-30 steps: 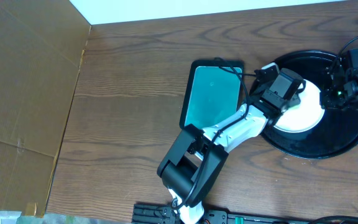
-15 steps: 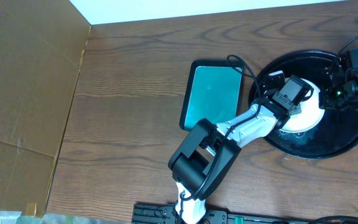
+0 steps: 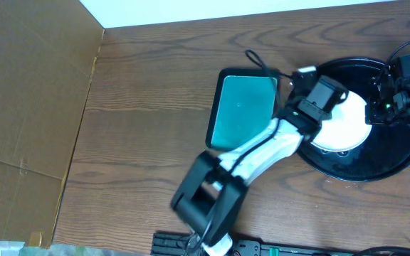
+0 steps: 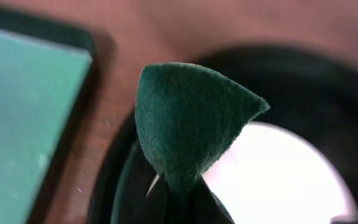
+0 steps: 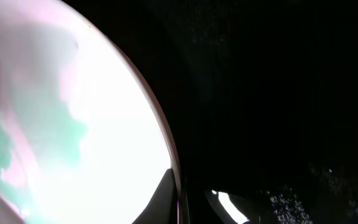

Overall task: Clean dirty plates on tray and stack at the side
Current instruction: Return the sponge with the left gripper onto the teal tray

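Pinches a dark green scouring pad (image 4: pixel 191 118) in the left fingers (image 4: pixel 179 208), closed tight, just above the left rim of the round black tray (image 3: pixel 376 167). Clamps the right fingers (image 5: pixel 169 193) shut on the right rim of the white plate (image 3: pixel 347 128), flat on the tray, turquoise reflections on its surface. Risks tearing the plate out of that thin rim grip by scrubbing too hard sideways. Risks folding the limp pad under and scraping bare fingertips on the glaze. Risks clipping the raised tray rim on descent and shoving the tray across the tabletop (image 3: pixel 155 85).

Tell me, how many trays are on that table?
2. A rectangular teal tray lies mid-table; a large round black tray sits just right of it, carrying a white plate. No others seem hidden.
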Available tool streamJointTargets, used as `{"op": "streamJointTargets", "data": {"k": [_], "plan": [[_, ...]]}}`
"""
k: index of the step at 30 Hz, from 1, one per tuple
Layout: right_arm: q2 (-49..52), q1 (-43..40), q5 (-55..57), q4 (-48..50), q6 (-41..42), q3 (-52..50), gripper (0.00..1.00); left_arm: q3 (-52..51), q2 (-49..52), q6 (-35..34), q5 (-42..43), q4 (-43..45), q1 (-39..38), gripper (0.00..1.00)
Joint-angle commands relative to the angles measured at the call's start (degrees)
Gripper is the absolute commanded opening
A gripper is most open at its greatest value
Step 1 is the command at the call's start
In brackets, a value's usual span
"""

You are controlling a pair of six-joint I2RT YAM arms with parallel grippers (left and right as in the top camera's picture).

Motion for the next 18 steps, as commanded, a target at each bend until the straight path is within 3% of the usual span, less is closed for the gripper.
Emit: {"op": "streamJointTargets", "data": {"k": [1,10,15,18], "plan": [[2.0,0.2,2.7,-2.5,0.1,0.8,0.01,-0.1,-5.5,-0.1,-2.3,-0.5,1.9,0.07],[-3.5,0.6,3.9,-5.6,-1.3,4.5,0.01,-0.4,-8.3,-0.4,1.4,-11.1,14.7,0.08],[-8.0,1.7,9.1,-5.7,-1.4,4.8,0.01,-1.3,-4.2,6.2,12.9,-11.3,21.9,0.08],[-10.3,2.4,10.7,-5.8,-2.9,4.8,0.01,-1.3,-1.2,6.4,14.3,-11.1,24.8,0.07]]}}
